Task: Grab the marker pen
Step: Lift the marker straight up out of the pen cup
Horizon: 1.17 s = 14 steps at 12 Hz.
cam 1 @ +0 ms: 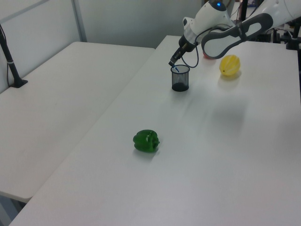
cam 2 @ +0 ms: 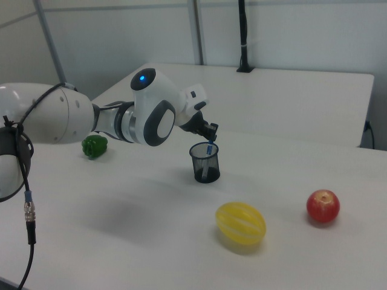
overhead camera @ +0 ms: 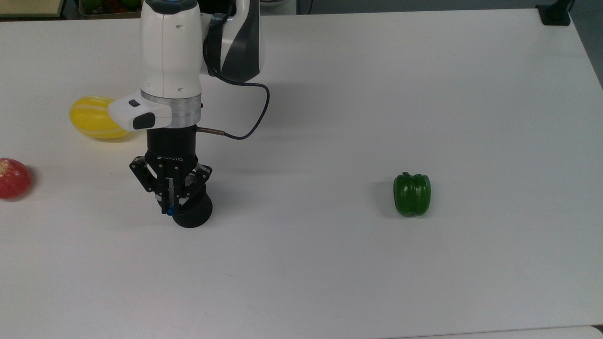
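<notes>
Over the black mesh cup (overhead camera: 192,214), toward the top view's left, the gripper (overhead camera: 168,206) slants down from the white arm (overhead camera: 170,61) with its jaws drawn together on the blue top end of the marker pen (cam 2: 208,154), which stands tilted inside the cup with its lower part behind the mesh; the right view shows the blue end rising just above the rim and meeting the fingertips, and the left view has the same slim line leaning in the cup (cam 1: 180,78) under the gripper (cam 1: 172,62). Judging by its build, the pen should be light and stiff, a smooth plastic barrel that will not bend or crush but may slide or swing between the pads if gripped only at its very tip (a pinch so near the end leaves most of its length free to pivot). A hold a little lower, on the cap or the barrel just under it, would be steadier, though the cup's rim limits how low the fingers can reach. The cup itself looks light enough to tip or drag should the pen catch on the mesh, so a straight pull along the pen's lean seems wise. Well apart on the white table (overhead camera: 424,94) lie a green pepper (overhead camera: 412,194), a yellow melon (overhead camera: 92,117) and a red apple (overhead camera: 13,178), none near enough to interfere
</notes>
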### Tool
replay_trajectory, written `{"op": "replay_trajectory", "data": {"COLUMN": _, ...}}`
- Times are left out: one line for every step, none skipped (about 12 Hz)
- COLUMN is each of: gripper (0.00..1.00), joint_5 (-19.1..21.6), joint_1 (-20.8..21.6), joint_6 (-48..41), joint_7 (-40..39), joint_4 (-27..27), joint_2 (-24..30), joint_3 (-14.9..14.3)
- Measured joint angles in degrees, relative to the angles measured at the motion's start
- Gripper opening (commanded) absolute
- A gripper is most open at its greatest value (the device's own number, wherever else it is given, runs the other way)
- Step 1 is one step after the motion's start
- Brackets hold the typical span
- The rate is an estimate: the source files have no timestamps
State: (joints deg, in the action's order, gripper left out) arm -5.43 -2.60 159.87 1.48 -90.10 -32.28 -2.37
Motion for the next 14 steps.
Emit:
{"op": "replay_trajectory", "data": {"gripper": 0.11, "joint_5": 0.0, "joint_1": 0.0, "joint_6": 0.0, "joint_7": 0.0, "joint_4": 0.0, "joint_2": 0.0, "joint_3": 0.0}}
{"op": "replay_trajectory", "data": {"gripper": 0.09, "joint_5": 0.0, "joint_1": 0.0, "joint_6": 0.0, "joint_7": 0.0, "joint_4": 0.2, "joint_2": 0.0, "joint_3": 0.0}}
{"op": "replay_trajectory", "data": {"gripper": 0.09, "joint_5": 0.0, "joint_1": 0.1, "joint_6": 0.0, "joint_7": 0.0, "joint_4": 0.3, "joint_2": 0.0, "joint_3": 0.0}}
{"op": "replay_trajectory", "data": {"gripper": 0.09, "joint_5": 0.0, "joint_1": 0.1, "joint_6": 0.0, "joint_7": 0.0, "joint_4": 0.4, "joint_2": 0.0, "joint_3": 0.0}}
{"op": "replay_trajectory", "data": {"gripper": 0.09, "joint_5": 0.0, "joint_1": 0.1, "joint_6": 0.0, "joint_7": 0.0, "joint_4": 0.6, "joint_2": 0.0, "joint_3": 0.0}}
{"op": "replay_trajectory", "data": {"gripper": 0.09, "joint_5": 0.0, "joint_1": 0.1, "joint_6": 0.0, "joint_7": 0.0, "joint_4": 0.7, "joint_2": 0.0, "joint_3": 0.0}}
{"op": "replay_trajectory", "data": {"gripper": 0.09, "joint_5": 0.0, "joint_1": 0.1, "joint_6": 0.0, "joint_7": 0.0, "joint_4": 0.9, "joint_2": 0.0, "joint_3": 0.0}}
{"op": "replay_trajectory", "data": {"gripper": 0.09, "joint_5": 0.0, "joint_1": 0.1, "joint_6": 0.0, "joint_7": 0.0, "joint_4": 1.1, "joint_2": 0.1, "joint_3": 0.0}}
{"op": "replay_trajectory", "data": {"gripper": 0.09, "joint_5": 0.0, "joint_1": 0.1, "joint_6": 0.0, "joint_7": 0.0, "joint_4": 1.4, "joint_2": 0.4, "joint_3": 0.0}}
{"op": "replay_trajectory", "data": {"gripper": 0.09, "joint_5": 0.0, "joint_1": 0.1, "joint_6": 0.0, "joint_7": 0.0, "joint_4": 1.7, "joint_2": 1.2, "joint_3": 0.0}}
{"op": "replay_trajectory", "data": {"gripper": 0.09, "joint_5": 0.0, "joint_1": 0.2, "joint_6": 0.0, "joint_7": 0.0, "joint_4": 1.8, "joint_2": 2.3, "joint_3": 0.0}}
{"op": "replay_trajectory", "data": {"gripper": 0.09, "joint_5": 0.1, "joint_1": 0.2, "joint_6": 0.0, "joint_7": 0.1, "joint_4": 1.9, "joint_2": 3.6, "joint_3": 0.0}}
{"op": "replay_trajectory", "data": {"gripper": 0.09, "joint_5": 0.1, "joint_1": 0.3, "joint_6": 0.0, "joint_7": 0.8, "joint_4": 2.0, "joint_2": 5.0, "joint_3": 0.0}}
{"op": "replay_trajectory", "data": {"gripper": 0.09, "joint_5": 0.1, "joint_1": 0.3, "joint_6": 0.0, "joint_7": 1.5, "joint_4": 2.1, "joint_2": 6.4, "joint_3": 0.0}}
